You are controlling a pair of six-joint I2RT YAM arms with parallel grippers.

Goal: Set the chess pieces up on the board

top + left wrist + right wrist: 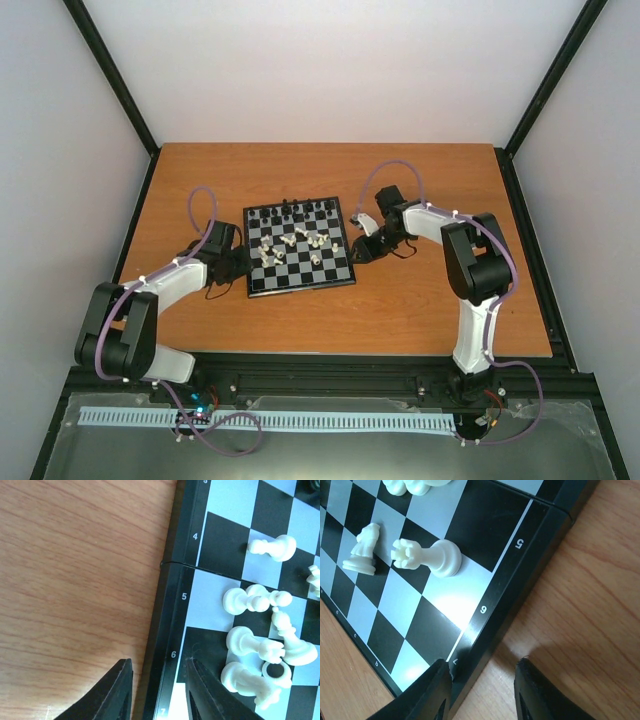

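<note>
– At the left edge of the board (300, 280), the left gripper (159, 680) has its fingers apart, one over the table (75, 580) and one over the squares, with the rim between them. Nothing is held.
– Same on the right edge: the right gripper (482, 672) straddles the rim, fingers parted, empty. Where are the pieces?
– Black pieces (300, 211) line the board's far edge. White pieces (242, 640) lie toppled around the middle, several touching.
– So what's the risk?
– If both jaws pinch the rim and tug unevenly, I'd expect the board to slide or tip, and the loose white ones to roll off onto the table.
– And the left gripper's inner finger?
– It sits just beside a fallen white piece. Opening wider or sweeping inward could knock that piece into its neighbours.
</note>
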